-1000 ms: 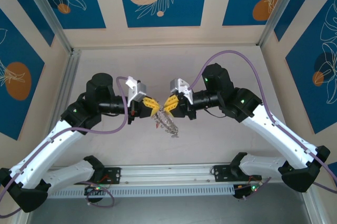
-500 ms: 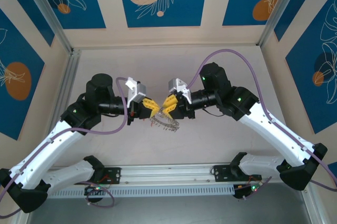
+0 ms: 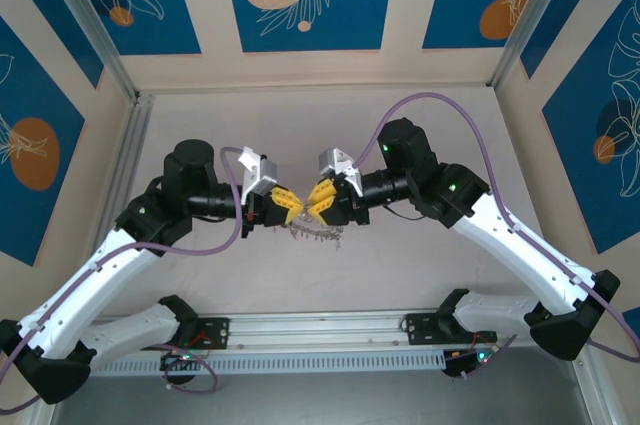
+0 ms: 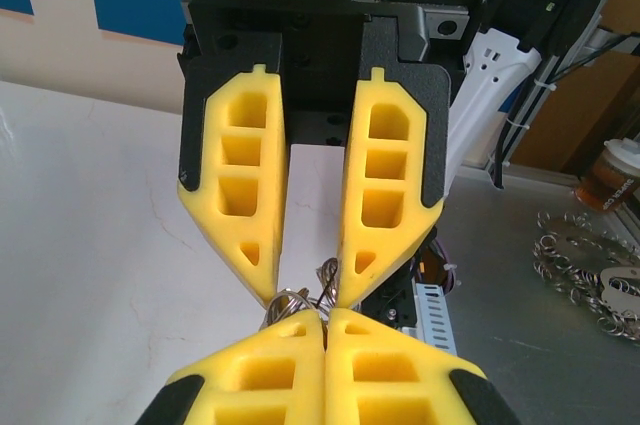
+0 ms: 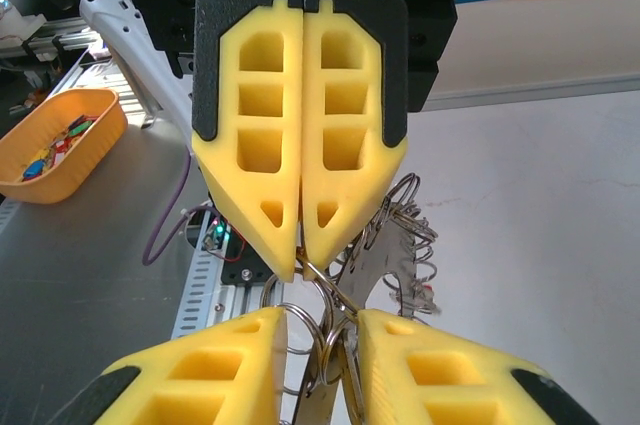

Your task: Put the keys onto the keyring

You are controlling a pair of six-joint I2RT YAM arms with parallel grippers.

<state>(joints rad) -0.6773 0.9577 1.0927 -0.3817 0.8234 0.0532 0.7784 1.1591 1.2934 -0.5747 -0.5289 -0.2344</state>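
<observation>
In the top view my two grippers meet tip to tip above the middle of the table. My left gripper [image 3: 293, 209] [image 4: 327, 315] is shut on a wire loop of the keyring [image 3: 318, 233] [image 4: 322, 280], a silver plate with many small loops [image 5: 385, 255] that hangs just below the fingertips. My right gripper [image 3: 310, 209] [image 5: 322, 317] faces it with its jaws apart, and several loops and the plate's edge lie in the gap. A small red speck shows on one loop. The keys [image 5: 50, 150] with coloured heads lie in an orange bowl.
The orange bowl [image 5: 100, 105] stands on the grey bench beside the white table. A pile of loose silver rings [image 4: 585, 265] and a paper cup [image 4: 610, 170] sit on that bench. A slotted aluminium rail [image 3: 320, 345] runs along the near edge.
The keyring has swung up from hanging low and to the right to lie close under the fingertips. My right gripper's jaws have widened and it edged left. The left gripper stayed shut.
</observation>
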